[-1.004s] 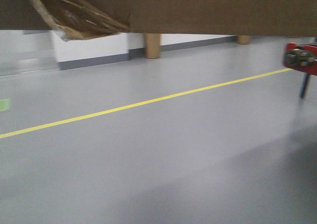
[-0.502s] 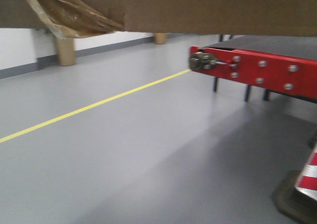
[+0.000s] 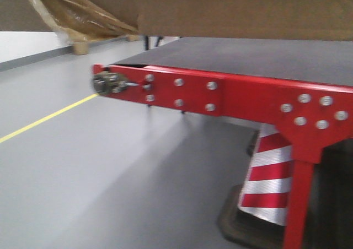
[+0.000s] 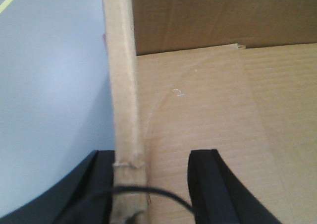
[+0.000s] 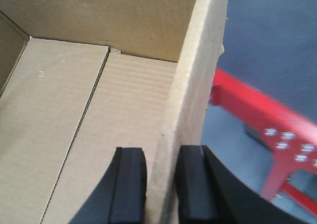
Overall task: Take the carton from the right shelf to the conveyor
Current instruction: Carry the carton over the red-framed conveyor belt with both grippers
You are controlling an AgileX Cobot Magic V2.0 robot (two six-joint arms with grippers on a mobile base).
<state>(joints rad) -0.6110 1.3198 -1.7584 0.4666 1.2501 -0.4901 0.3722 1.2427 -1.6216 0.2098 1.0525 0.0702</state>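
Note:
The brown carton hangs across the top of the front view, with torn tape dangling at its left. The conveyor has a red frame and a dark belt; it stands just below and ahead of the carton. My right gripper is shut on the carton's right wall. My left gripper straddles the carton's left wall: the outer finger touches the wall, and the inner finger stands apart from it inside the carton. The conveyor frame also shows in the right wrist view.
A red-and-white striped cone on a dark base stands on the floor under the conveyor, beside its red leg. A yellow floor line runs at the left over grey floor. A white wall is at the far left.
The view has swung right: the conveyor has moved from the right edge to fill the middle and right, now much closer. The yellow line has slid left. The carton stays at the top.

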